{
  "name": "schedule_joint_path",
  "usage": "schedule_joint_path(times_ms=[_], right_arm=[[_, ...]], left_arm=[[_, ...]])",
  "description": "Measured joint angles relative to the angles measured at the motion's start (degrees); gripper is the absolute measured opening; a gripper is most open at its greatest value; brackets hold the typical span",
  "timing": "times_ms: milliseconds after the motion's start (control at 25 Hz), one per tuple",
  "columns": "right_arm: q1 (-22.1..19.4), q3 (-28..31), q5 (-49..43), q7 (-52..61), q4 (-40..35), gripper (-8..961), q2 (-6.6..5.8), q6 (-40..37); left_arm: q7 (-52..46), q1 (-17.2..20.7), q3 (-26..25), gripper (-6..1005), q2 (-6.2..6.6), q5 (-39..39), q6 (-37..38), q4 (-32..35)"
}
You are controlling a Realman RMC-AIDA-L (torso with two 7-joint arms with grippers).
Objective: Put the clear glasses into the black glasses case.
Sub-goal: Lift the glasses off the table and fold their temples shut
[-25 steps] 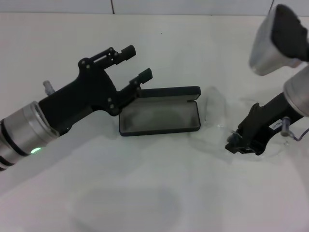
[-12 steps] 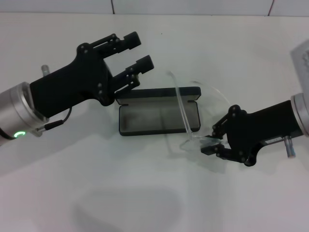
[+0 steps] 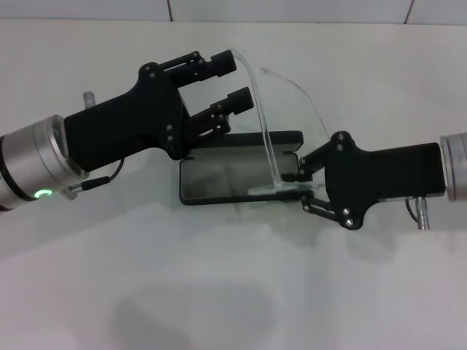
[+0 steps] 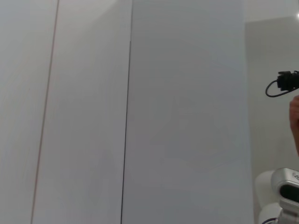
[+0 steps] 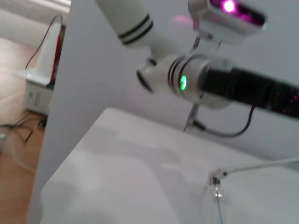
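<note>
Right pincer point(image 3: 300, 188) grips your clear glasses point(image 3: 281, 117) over the open black glasses case point(image 3: 219, 179); left pincer point(image 3: 235, 82) hovers open; lowering them in remains.

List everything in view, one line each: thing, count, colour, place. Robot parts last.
clear glasses: one, colourless transparent, held up over the open case, one arm reaching down to the right gripper.
black glasses case: one, matte black with grey lining, lid open, centre of the table.
table: one, white, under everything.
left gripper: one, black, open, raised above the case's far left edge, next to the glasses.
right gripper: one, black, shut on the glasses' front at the case's right end.
</note>
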Motion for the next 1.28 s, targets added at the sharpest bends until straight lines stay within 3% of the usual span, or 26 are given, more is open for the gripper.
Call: schedule_joint_path(times_ms=[280,640,960,1280], right_arm=[[2.91,0.08,1.82,-1.55,4.56,121,-0.02,1.22],[3.28,0.09,3.23,-1.81,5.61,121,-0.07,1.18],[1.5,0.56,3.34,-3.42,2.55,121,-0.38,-0.46],[-0.52,5.58,4.29,-9.17,2.45,121,-0.29,-8.52]], left_arm=[[0.43,-0.11,0.08,530,-0.41,0.94,1.81,0.77],[2.22,-1.78,0.05,525,-1.54,3.32,3.62,1.22],[-0.93,-3.48,-0.47,524,-1.59,4.38,1.58,0.81],[-6.88,-6.05,-0.1,523,-1.71,5.32,-2.45,0.7]])
